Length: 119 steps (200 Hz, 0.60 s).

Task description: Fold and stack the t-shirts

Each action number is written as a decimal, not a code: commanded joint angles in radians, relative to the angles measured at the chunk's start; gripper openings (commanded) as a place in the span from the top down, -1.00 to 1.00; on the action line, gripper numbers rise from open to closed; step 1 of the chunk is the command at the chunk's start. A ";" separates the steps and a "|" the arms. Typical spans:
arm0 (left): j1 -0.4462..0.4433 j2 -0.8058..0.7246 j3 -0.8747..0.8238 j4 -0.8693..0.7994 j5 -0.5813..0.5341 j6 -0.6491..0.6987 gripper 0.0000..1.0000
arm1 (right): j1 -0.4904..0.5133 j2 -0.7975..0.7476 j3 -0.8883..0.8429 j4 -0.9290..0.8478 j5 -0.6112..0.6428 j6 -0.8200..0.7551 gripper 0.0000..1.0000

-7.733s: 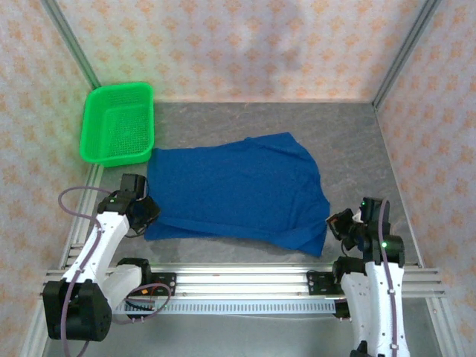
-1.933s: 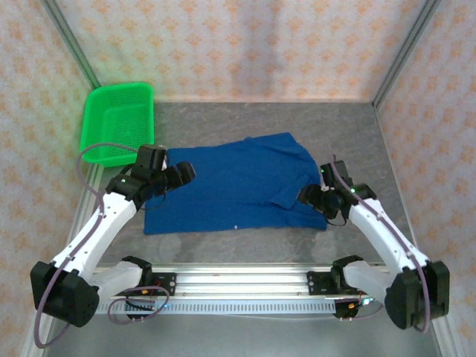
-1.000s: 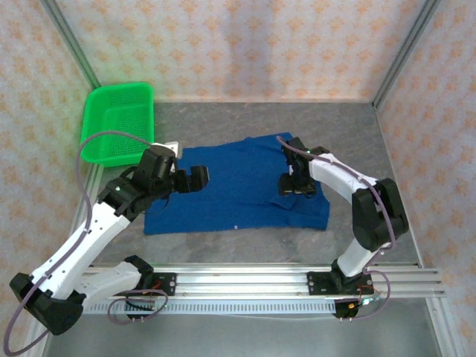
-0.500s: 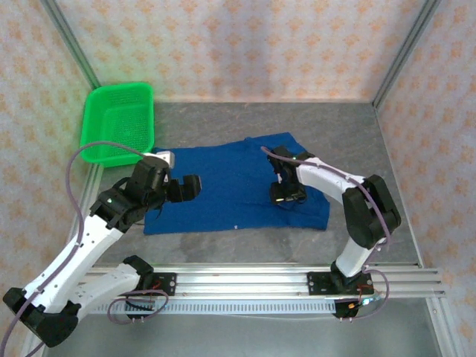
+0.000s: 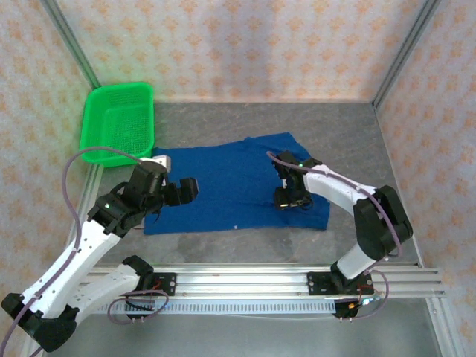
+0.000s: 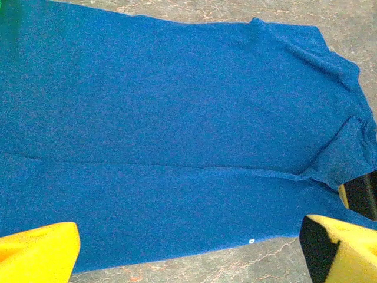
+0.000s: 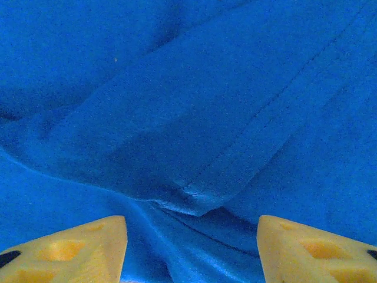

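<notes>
- A green basket (image 5: 119, 126) is set in the far left corner of the grey table (image 5: 349, 141). Its net bottom can be seen all over.
- One blue t-shirt (image 5: 230, 186) is spread flat in the middle of the table, plain side up. It is laid outside the basket. Its far left corner is just beside the basket's near corner.
- In the left wrist view a long crease (image 6: 147, 164) is seen across the t-shirt, and a sleeve (image 6: 347, 150) is folded in at the right end. A tiny white mark (image 6: 250, 240) is seen by the near edge.
- The left gripper (image 5: 184, 190) is held above the left part of the t-shirt. Its yellow fingers (image 6: 41, 250) are spread wide apart, and nothing is held.
- The right gripper (image 5: 288, 198) is held low over the right part of the t-shirt, at the folded sleeve. Its jaws are parted. The sleeve's stitched edge (image 7: 194, 197) is seen lying between them and is not pinched. Whether the cloth is touched by the tips cannot be told.
- The near edge of the t-shirt is lined up with the metal rail (image 5: 245, 275). A thin strip of bare table is seen between them.
- Wide bare table is seen from the t-shirt to the right wall (image 5: 439, 111) and to the back wall (image 5: 245, 44). Little room is seen on the left side.
</notes>
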 commanded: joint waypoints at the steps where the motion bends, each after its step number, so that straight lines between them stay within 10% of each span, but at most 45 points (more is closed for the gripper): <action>1: -0.010 -0.014 -0.007 -0.019 -0.033 -0.012 -0.94 | 0.007 0.023 -0.010 0.003 0.019 0.008 -0.20; 119: -0.009 -0.041 -0.030 -0.035 -0.056 -0.025 -0.94 | 0.009 0.146 0.103 -0.018 0.091 -0.049 0.07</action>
